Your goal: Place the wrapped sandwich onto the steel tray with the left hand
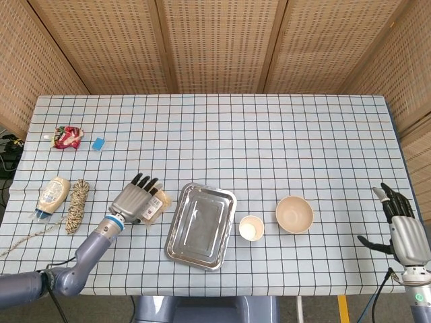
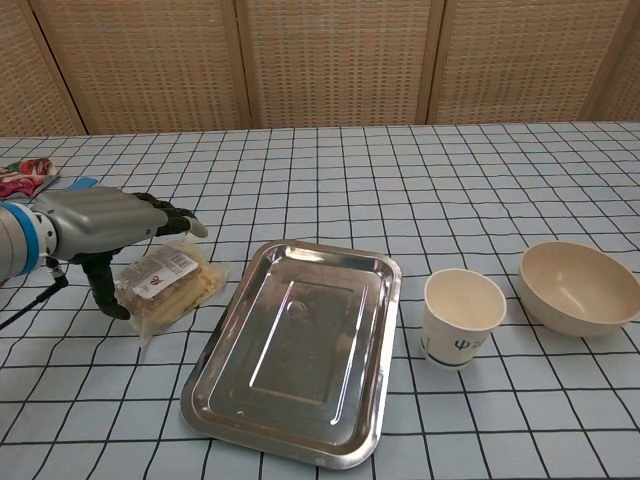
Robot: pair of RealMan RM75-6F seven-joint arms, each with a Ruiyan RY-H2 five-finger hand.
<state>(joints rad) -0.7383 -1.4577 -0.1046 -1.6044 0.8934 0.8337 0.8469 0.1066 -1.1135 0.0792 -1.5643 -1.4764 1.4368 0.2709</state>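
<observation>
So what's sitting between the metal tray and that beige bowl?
A paper cup stands between the tray and the bowl; both views show it.

Both views are bright and evenly lit from overhead, sharp throughout. Shadows are soft and short. Pale glare streaks the shiny rectangular steel tray (image 2: 300, 350) on the checked-cloth table (image 1: 269, 134).

Sandwich (image 2: 165, 285) left of tray (image 2: 300, 350); cup (image 2: 462, 316), bowl (image 2: 578, 287) to tray's right.

The left hand (image 1: 135, 200) hides a small part of the wrapped sandwich (image 1: 159, 202).
</observation>
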